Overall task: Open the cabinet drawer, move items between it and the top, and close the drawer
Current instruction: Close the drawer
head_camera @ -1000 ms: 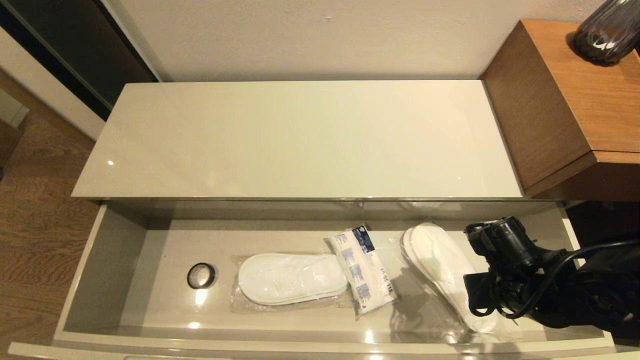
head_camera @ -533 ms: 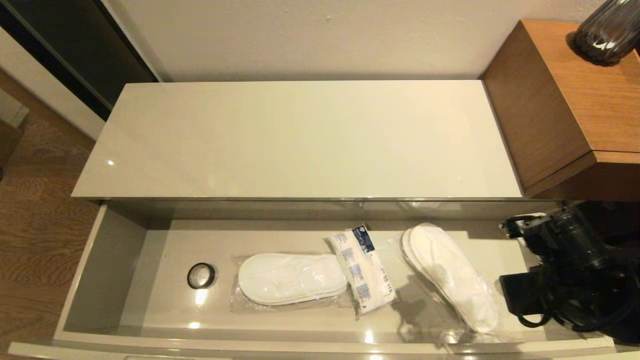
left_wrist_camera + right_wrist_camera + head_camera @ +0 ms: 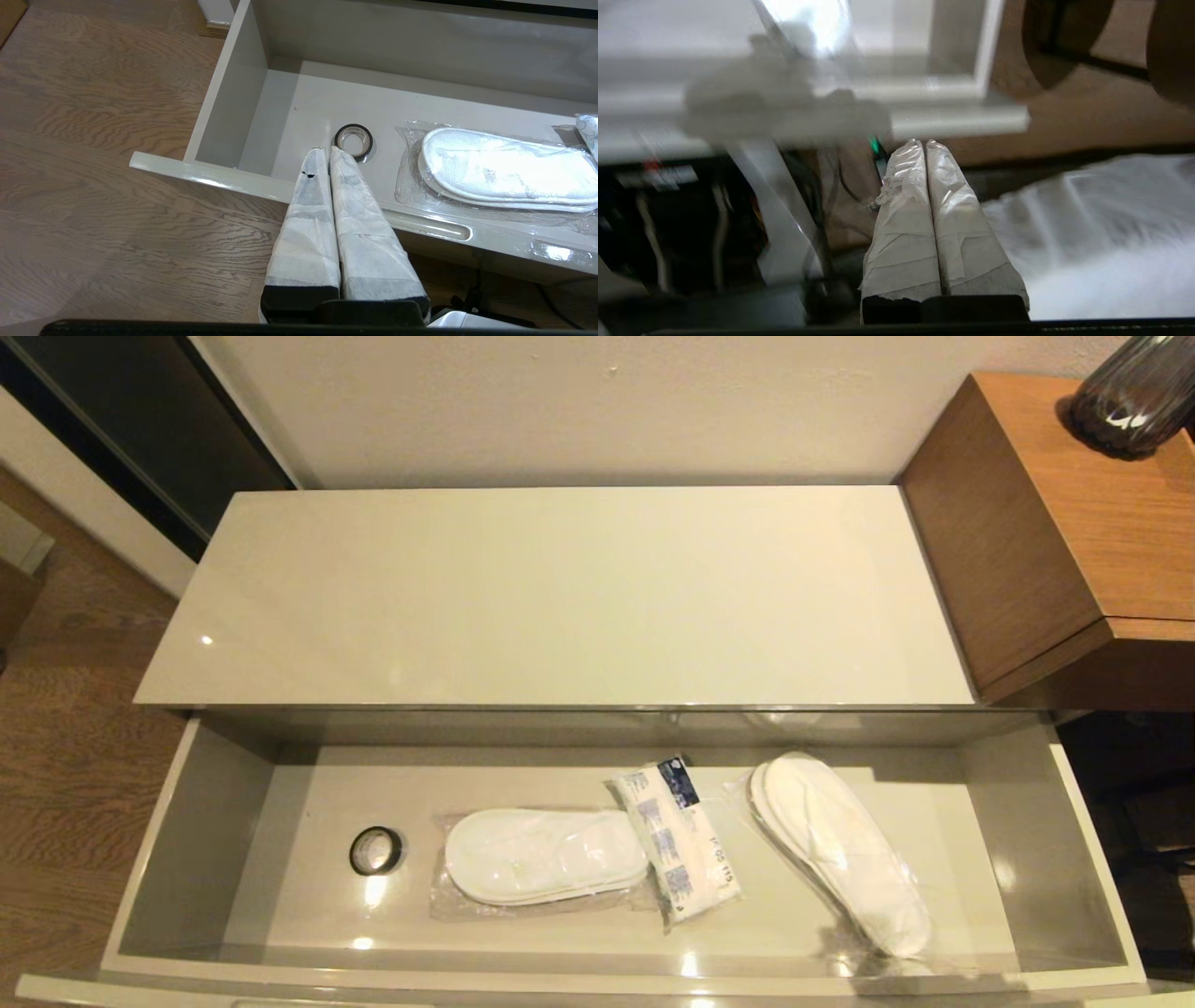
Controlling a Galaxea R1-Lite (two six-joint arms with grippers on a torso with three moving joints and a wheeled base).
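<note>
Fingers pressed together, empty, on my left gripper [image 3: 325, 150] and right gripper [image 3: 923, 142]. Cabinet drawer [image 3: 1083, 859] open; slippers [image 3: 546, 855] and packet [image 3: 677, 840] inside.

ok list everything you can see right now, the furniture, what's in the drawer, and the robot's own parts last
cabinet drawer: one, pale cream-grey with grey inner walls, pulled open below the top
top: one, glossy cream-white, nothing lying on it
bagged slippers: one pair, white in clear plastic, middle of the drawer floor
second slippers: one pair, white, lying at an angle toward the drawer's right end
packet: one, white with blue panels, between the two slipper pairs
black ring: one, black, left part of the drawer floor
wooden unit: one, brown, right of the top
vase: one, dark glass, on the wooden unit
left gripper: one, white-wrapped fingers shut, over the drawer's front edge
right gripper: one, white-wrapped fingers shut, outside the drawer's right end
</note>
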